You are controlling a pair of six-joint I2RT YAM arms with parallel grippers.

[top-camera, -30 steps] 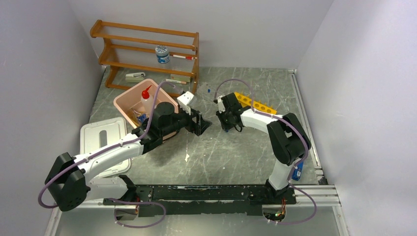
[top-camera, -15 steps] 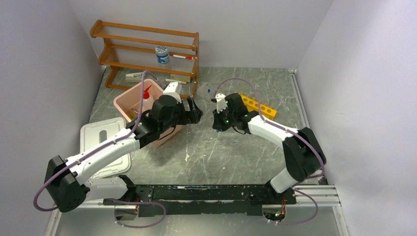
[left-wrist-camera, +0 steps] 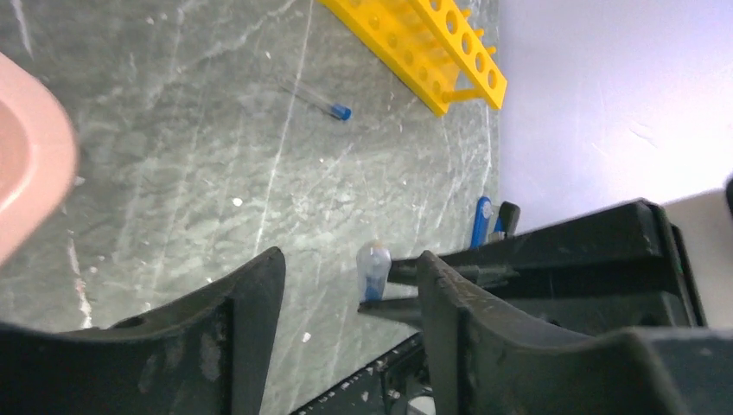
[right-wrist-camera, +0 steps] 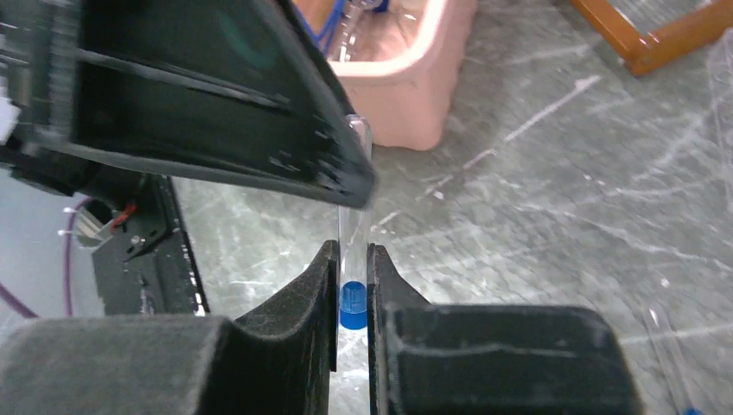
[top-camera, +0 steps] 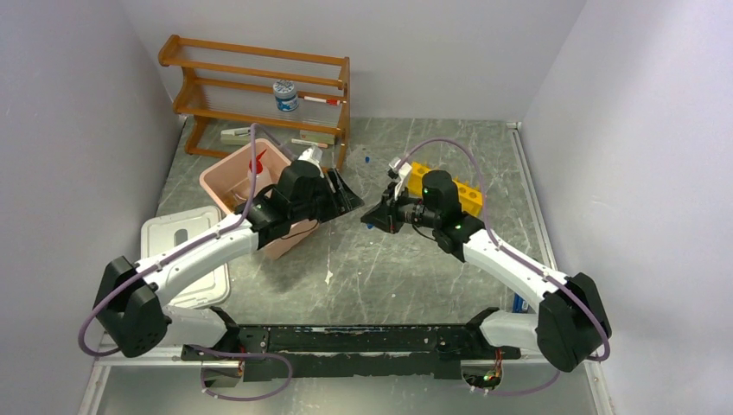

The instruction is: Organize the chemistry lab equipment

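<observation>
Right claw (right-wrist-camera: 352, 256) swung toward left claw (left-wrist-camera: 350, 264), pinching blue-capped tube (right-wrist-camera: 353, 220); left spread; pink bin (top-camera: 216, 178) apparently holds squeeze bottle (top-camera: 257, 164).

Worktop (top-camera: 389, 268): grey-green stone pattern, white veins. Rack (top-camera: 465, 194), upper right of centre: yellow, rows of round holes. Tube (right-wrist-camera: 353, 251): clear, blue cap. Tub (top-camera: 226, 177), upper left: pale pink. Bottle (top-camera: 256, 173) in it: clear, red nozzle. Shelf (top-camera: 259, 86), top left: orange-brown wood. Lid (top-camera: 173, 242), left: white.
</observation>
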